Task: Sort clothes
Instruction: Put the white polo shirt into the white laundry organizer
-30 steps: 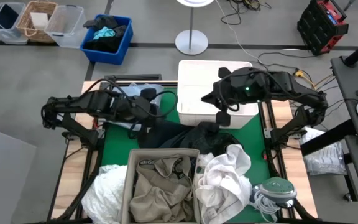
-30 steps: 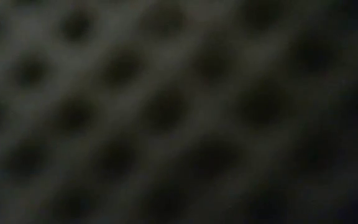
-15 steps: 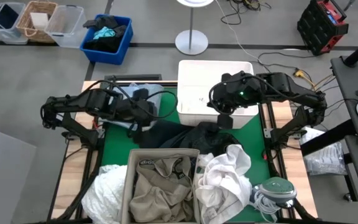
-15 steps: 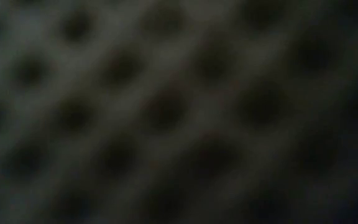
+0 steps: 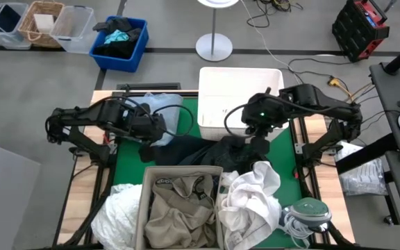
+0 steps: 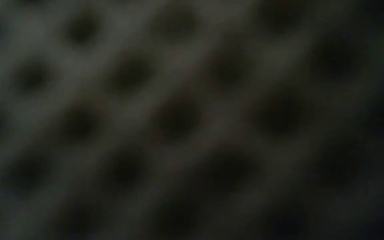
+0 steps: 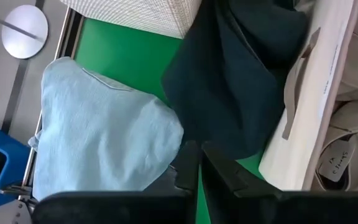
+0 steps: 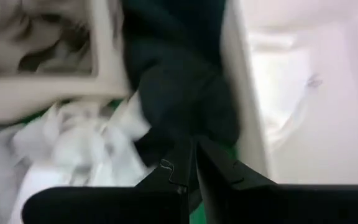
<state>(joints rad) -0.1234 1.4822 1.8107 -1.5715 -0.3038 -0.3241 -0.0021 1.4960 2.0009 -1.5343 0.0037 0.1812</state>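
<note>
Green table [image 5: 127, 161]: clothes [image 5: 214, 149], white bin [image 5: 238, 97], beige bin [image 5: 182, 208].

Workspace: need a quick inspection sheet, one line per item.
Surface: green mat, mostly covered by laundry.
Job's things: light blue shirt at back left; dark garments mid-table; khaki clothes in beige bin; white clothes beside it.
Clutter: white box at the back.
Grippers: left gripper shut, near the shirt; right gripper shut, over dark garments.
Cables: loose cables on floor.
Surroundings: blue bin, lamp base; low view blocked.
</note>
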